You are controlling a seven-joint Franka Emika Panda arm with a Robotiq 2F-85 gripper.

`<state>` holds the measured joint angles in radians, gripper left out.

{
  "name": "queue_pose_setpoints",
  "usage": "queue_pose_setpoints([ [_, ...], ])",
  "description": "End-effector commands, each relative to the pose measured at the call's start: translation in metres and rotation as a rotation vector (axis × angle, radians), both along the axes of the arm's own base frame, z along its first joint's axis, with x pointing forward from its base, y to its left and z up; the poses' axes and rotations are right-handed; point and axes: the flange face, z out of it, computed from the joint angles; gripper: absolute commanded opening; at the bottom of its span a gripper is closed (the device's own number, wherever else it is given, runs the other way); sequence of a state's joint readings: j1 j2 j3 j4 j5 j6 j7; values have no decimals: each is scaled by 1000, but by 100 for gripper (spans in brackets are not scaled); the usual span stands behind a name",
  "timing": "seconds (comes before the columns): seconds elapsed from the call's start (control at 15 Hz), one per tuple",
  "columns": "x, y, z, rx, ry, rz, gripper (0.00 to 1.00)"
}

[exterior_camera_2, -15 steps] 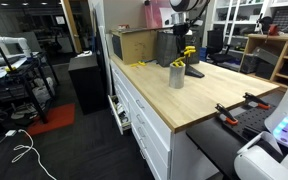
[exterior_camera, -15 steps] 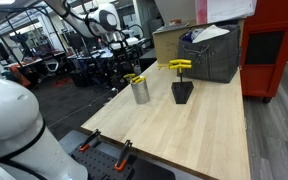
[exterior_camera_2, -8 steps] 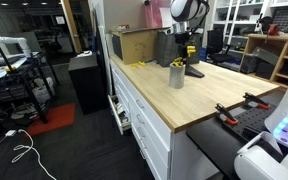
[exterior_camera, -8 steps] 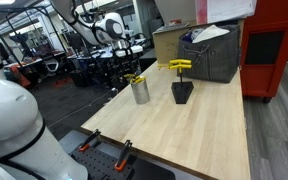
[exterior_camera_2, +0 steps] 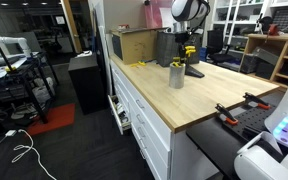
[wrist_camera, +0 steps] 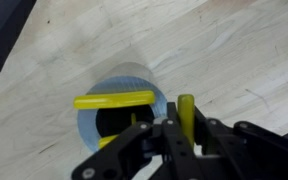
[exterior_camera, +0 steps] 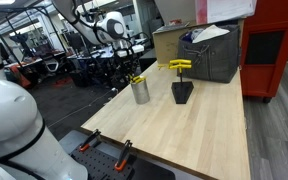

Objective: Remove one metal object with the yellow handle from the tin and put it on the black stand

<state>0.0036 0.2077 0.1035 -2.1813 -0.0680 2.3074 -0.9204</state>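
Now above the tin (wrist_camera: 134, 80), pickup not finished.
My tool (wrist_camera: 187, 128) stands around one metal object with the yellow handle (wrist_camera: 186, 108); I cannot tell if it grips. The black stand (exterior_camera: 182, 92) comes after.

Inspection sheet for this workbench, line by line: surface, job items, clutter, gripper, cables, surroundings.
Surface: light wooden table, no spills seen.
Job's things: tin upright, yellow-handled tools in it; black stand beside it, apart, two yellow tools already on its top.
Clutter: grey bag and cardboard box at the far end; clamps at the near edge.
Gripper: gripper over the tin, a yellow handle between its fingers; grip unclear.
Cables: white cable on the floor.
Surroundings: red cabinet; drawers under the table.
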Motion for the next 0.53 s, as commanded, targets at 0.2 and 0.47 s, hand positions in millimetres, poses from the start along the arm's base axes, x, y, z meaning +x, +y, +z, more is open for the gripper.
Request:
queue_pose_setpoints([
  [0.2, -1, 4, 21, 74, -77, -15, 5],
  [0.47, -2, 2, 25, 99, -85, -63, 4],
])
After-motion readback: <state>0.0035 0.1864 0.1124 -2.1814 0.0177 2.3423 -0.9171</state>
